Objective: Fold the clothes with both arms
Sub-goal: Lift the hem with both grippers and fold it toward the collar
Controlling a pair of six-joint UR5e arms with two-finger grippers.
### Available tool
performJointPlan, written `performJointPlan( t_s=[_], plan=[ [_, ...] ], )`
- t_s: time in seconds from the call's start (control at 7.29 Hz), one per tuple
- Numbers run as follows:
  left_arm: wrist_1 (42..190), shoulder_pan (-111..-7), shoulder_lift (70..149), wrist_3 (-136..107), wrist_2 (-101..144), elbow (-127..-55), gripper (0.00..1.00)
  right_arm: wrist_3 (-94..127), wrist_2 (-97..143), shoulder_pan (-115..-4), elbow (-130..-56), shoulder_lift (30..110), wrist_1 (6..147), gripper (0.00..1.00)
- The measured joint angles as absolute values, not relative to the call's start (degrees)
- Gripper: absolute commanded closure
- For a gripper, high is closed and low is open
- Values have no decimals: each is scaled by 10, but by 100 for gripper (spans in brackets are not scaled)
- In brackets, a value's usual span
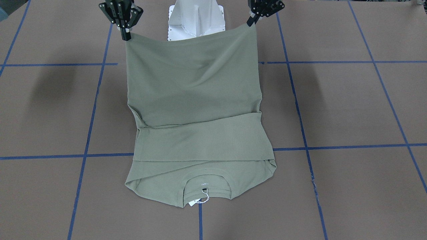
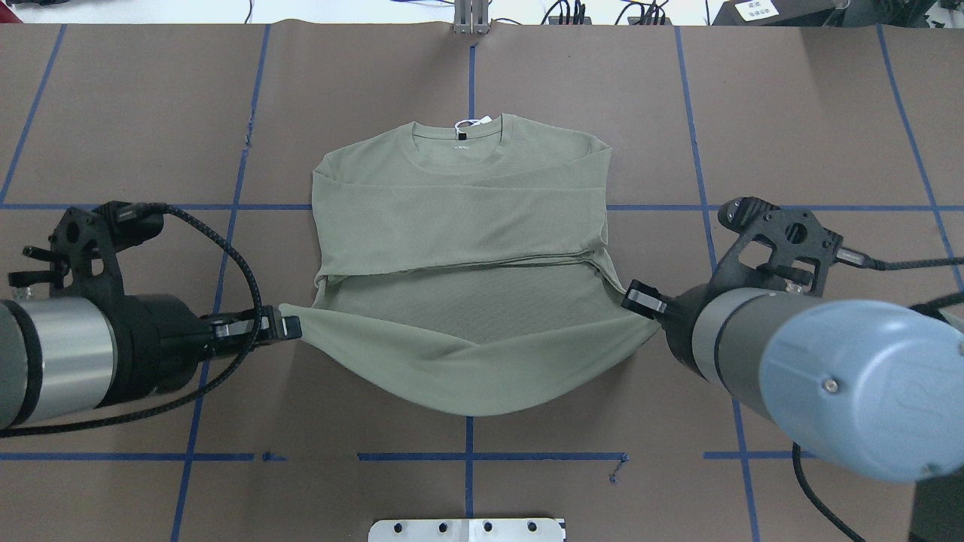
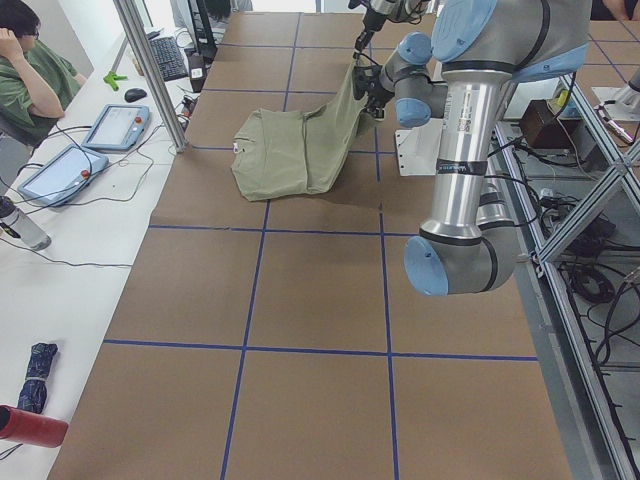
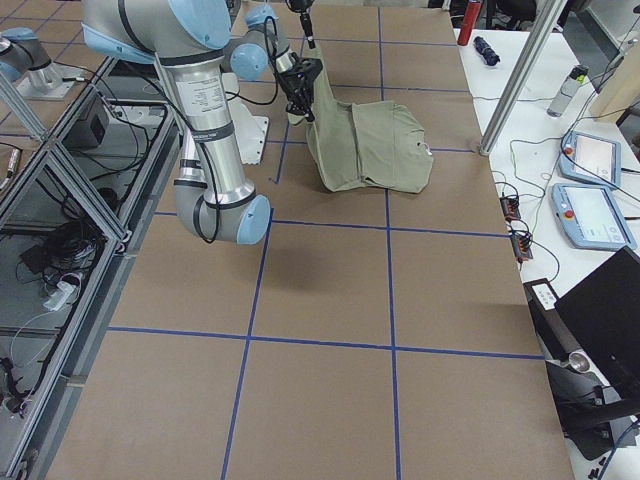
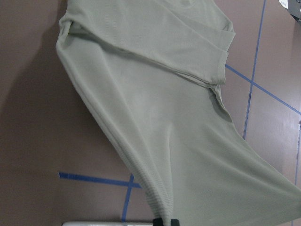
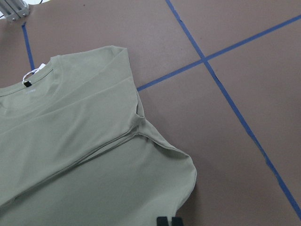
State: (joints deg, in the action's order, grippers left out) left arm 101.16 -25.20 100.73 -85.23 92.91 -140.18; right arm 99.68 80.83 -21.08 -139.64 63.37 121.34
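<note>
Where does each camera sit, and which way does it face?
Front-facing: across the table, faces the robot; shows shirt, left gripper at picture right, right gripper at picture left.
Overhead: above the table, between the arms, looks forward and down; both grippers hold the hem.
Exterior left: table's left end; left arm near.
Exterior right: table's right end; right arm near.
Left wrist: looks down the lifted shirt; fingertips at bottom edge.
Right wrist: same, opposite side.
Shared: front-facing and overhead both show the hang tag.
</note>
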Motion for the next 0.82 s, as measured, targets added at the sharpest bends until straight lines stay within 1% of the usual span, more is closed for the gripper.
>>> performJointPlan(
  t_s=[0.27,0.41,0.55,0.69,0.82],
  plan=[
    [1010,-324,1043,-783,949,-1331,100,948,841,-270,-1311,624,1127,100],
    [1012,-358,1073,-751,965,-1282,100,934,853,-291,-1287,623,1099,100],
    [1013,-382,1093,-727,974,-1248,100,920,860,-310,-1266,616,1086,100],
    [1015,-398,1108,-714,976,-1217,100,905,866,-333,-1228,601,1070,100],
    [1016,-408,1130,-709,976,-1178,100,889,874,-360,-1175,587,1037,100]
  ],
)
